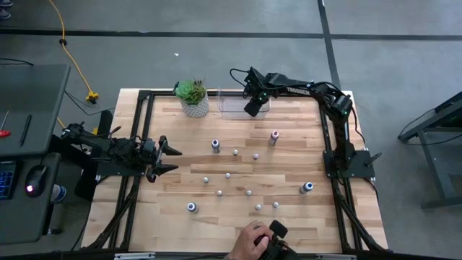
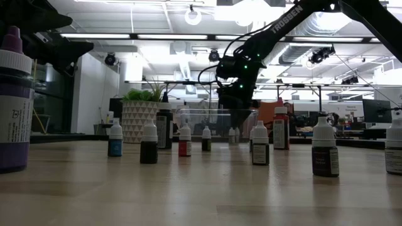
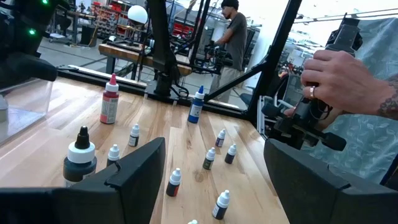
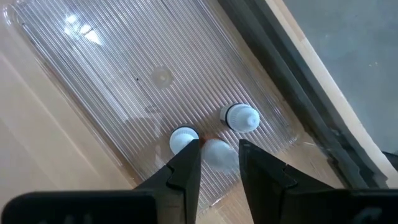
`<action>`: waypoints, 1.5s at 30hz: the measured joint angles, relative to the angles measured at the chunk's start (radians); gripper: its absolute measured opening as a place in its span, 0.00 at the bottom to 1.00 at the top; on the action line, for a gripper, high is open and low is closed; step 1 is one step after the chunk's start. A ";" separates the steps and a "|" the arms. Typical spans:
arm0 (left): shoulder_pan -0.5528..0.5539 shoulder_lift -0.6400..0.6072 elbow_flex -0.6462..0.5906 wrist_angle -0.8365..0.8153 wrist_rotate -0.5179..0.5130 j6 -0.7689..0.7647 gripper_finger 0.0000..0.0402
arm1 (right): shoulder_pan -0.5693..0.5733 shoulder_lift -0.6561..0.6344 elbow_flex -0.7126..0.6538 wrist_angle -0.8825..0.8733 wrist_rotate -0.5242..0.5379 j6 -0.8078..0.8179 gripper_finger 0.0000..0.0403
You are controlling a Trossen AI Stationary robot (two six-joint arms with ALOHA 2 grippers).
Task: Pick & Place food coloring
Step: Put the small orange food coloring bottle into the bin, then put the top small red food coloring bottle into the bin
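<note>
Right pincer (image 4: 219, 163), jaws slightly apart over a pale bottle (image 4: 217, 153), hangs above the clear bin (image 1: 232, 107) at twelve o'clock for depositing.

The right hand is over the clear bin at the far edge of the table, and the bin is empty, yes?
Not quite. The right hand is over the clear bin, but the right wrist view shows three small bottles already inside it.
</note>
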 joint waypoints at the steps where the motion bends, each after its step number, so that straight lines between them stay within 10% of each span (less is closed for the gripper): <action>1: 0.000 0.000 0.000 0.000 0.000 0.000 0.68 | 0.000 0.000 0.000 0.000 0.000 0.003 0.26; 24: 0.000 0.000 0.000 0.000 0.000 0.000 0.68 | -0.003 -0.117 -0.001 -0.020 0.068 0.003 0.29; 45: 0.000 0.000 0.000 0.000 0.000 0.000 0.68 | 0.343 -0.378 0.001 -0.272 -0.346 -0.113 0.29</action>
